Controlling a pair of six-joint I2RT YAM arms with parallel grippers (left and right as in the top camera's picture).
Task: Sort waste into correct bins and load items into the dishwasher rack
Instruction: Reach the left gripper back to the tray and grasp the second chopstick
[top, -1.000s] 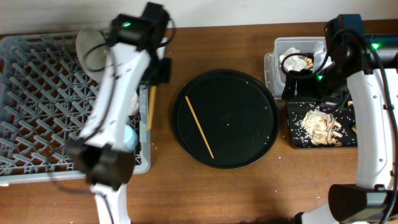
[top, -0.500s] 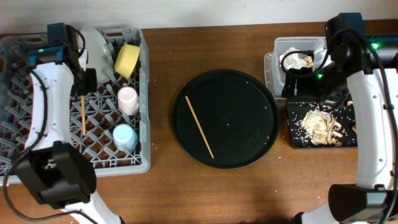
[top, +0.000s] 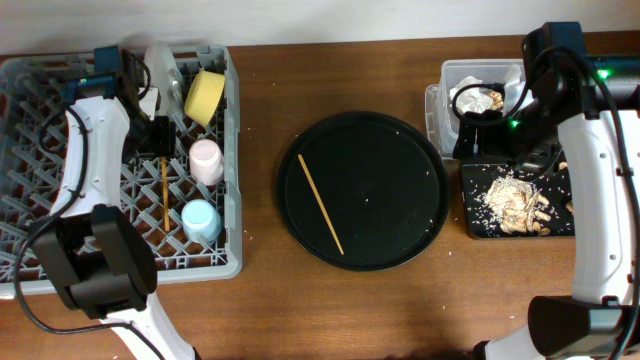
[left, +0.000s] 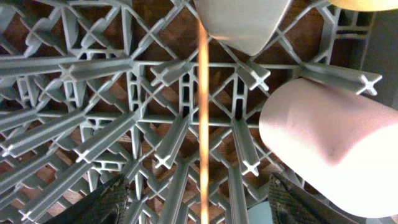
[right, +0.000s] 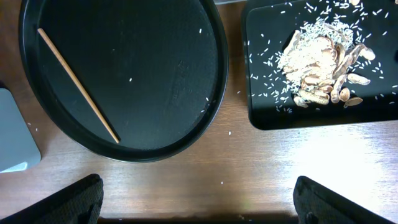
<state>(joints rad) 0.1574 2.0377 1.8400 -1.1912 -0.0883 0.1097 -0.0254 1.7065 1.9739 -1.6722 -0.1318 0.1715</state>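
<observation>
The chopstick (left: 203, 124) lies among the pegs of the dishwasher rack (top: 40, 100), my left hand (left: 199, 190) spread either side, not touching it. I judge a straight lift best, lest I drag it. The pink cup (top: 205, 160) sits at its 2 o'clock, the yellow bowl (top: 207, 95) at 1, the blue cup (top: 200, 220) at 4. The second chopstick (top: 321, 203) waits on the round tray (top: 395, 200); paper (top: 480, 98) fills the clear tub (top: 437, 100), scraps (top: 515, 200) the black tray (top: 478, 225). My right hand (right: 199, 199) is spread and empty.

The light comes evenly from above, bright and soft; the round black tray (top: 362, 190) gives back only a dull sheen and a faint shadow hugs its rim. Left of it, close in over the rack (left: 155, 124), the chopstick (left: 203, 124) smears to an orange streak and the pink cup (left: 323, 137) looks pale and unfocused. Right of it, the food scraps (right: 323, 59) look crisp
</observation>
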